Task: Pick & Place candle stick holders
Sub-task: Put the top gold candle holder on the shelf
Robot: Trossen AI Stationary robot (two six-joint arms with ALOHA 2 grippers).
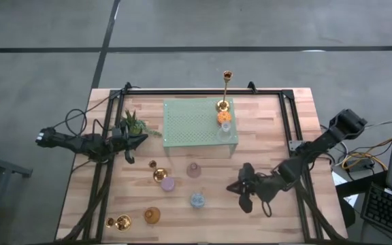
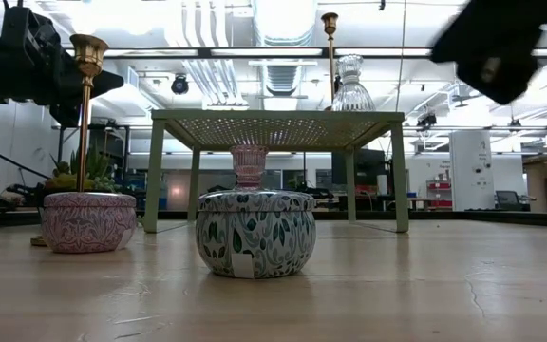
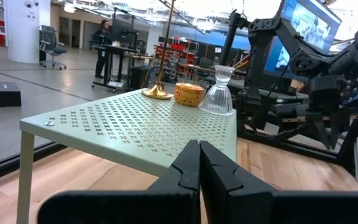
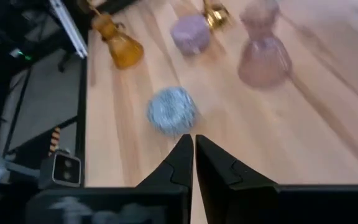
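A tall gold candlestick point(image 1: 224, 92), an orange holder point(image 1: 224, 116) and a clear glass holder point(image 1: 226, 126) stand on the pale green perforated stand point(image 1: 192, 122). On the wood stand a gold candlestick point(image 1: 157, 171), a purple holder point(image 1: 167, 184), a pink holder point(image 1: 193, 169), a blue holder point(image 1: 197, 199), an amber holder point(image 1: 152, 216) and another gold candlestick point(image 1: 119, 222). My right gripper point(image 4: 193, 142) is shut and empty, right of the blue holder point(image 4: 171, 109). My left gripper point(image 3: 199, 146) is shut and empty, left of the stand.
A small green potted plant point(image 1: 133, 124) stands beside my left gripper point(image 1: 140, 140). A black frame point(image 1: 182, 92) runs along the table's far and side edges. Bare wood lies between the stand and my right gripper point(image 1: 233, 188).
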